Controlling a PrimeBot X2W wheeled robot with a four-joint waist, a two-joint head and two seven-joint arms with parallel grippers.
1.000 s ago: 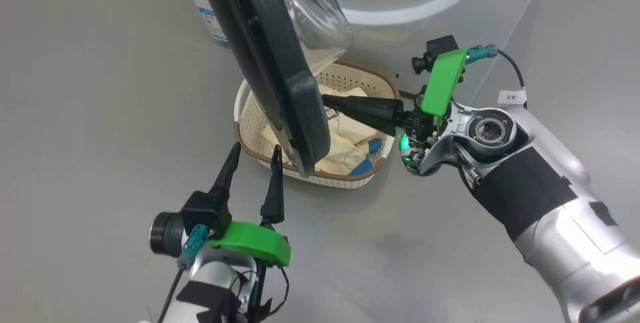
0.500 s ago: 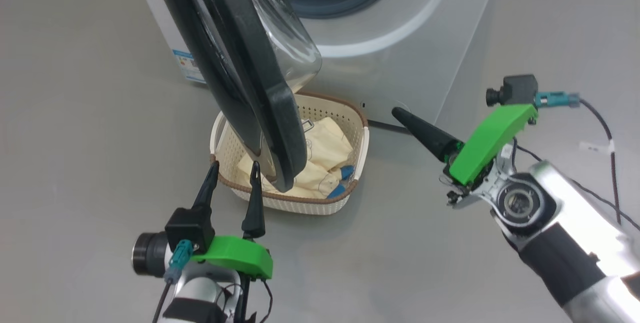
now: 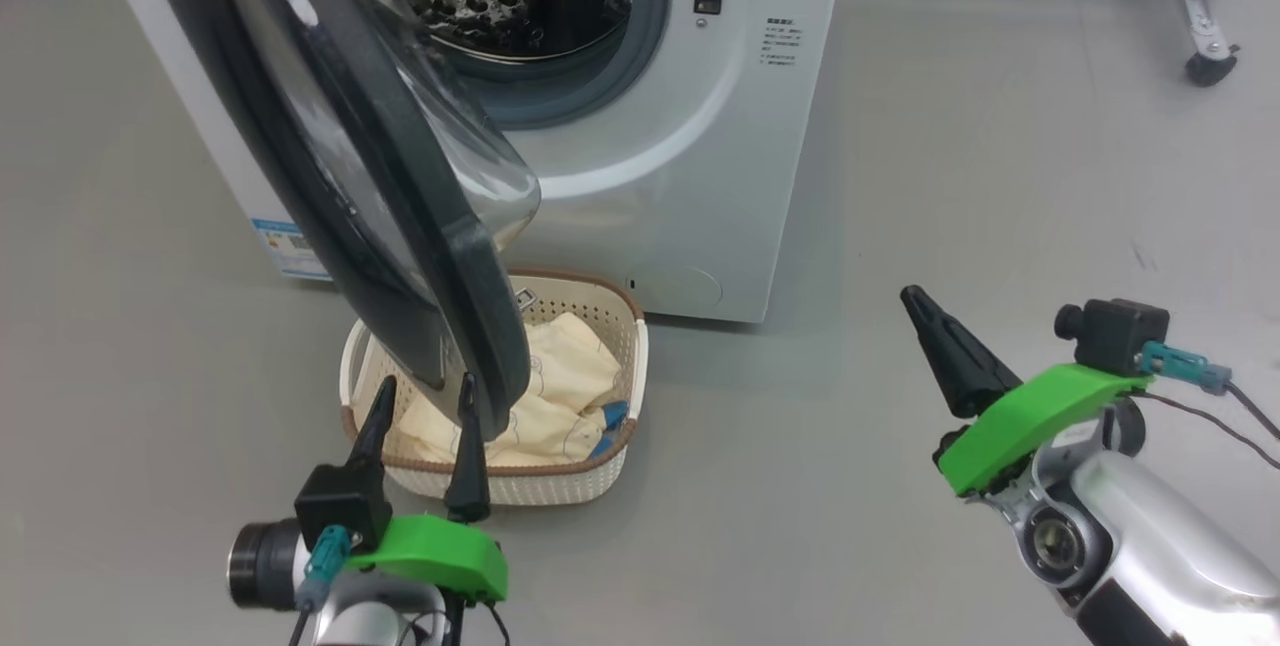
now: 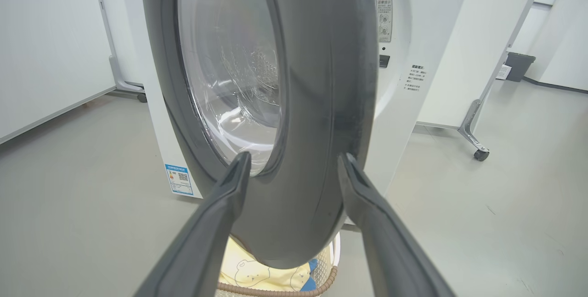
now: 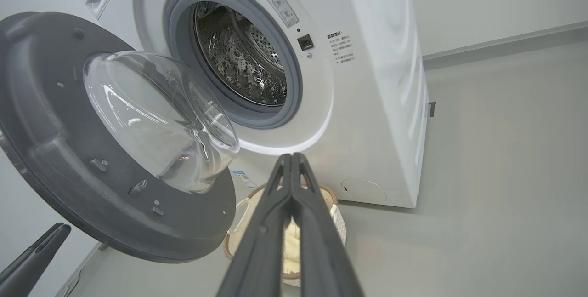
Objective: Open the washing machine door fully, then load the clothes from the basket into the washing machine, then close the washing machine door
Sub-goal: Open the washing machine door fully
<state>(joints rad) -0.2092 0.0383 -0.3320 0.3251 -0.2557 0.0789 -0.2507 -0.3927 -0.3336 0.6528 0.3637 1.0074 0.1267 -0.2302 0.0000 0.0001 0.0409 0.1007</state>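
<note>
the washing machine door (image 3: 400,216) hides the left part of the basket (image 3: 560,488) and much of the clothes (image 3: 575,376) in it, and the head view's top edge cuts off the door's upper rim and the top of the washing machine (image 3: 690,206). the door stands swung out from its hinge on the left, seen nearly edge-on, its free edge pointing toward the near side and its glass bowl bulging right, back toward the drum. the basket sits on the floor (image 3: 900,146) just in front of the machine, under the door's lower edge. the left gripper (image 3: 426,381) is spread wide and empty, fingers pointing far, straddling the door's low rim in the left wrist view; it seems to stop short of touching, though that is hard to judge. the right gripper (image 3: 915,298) is pinched together on nothing, well to the right of the basket, pointing far and left.
</note>
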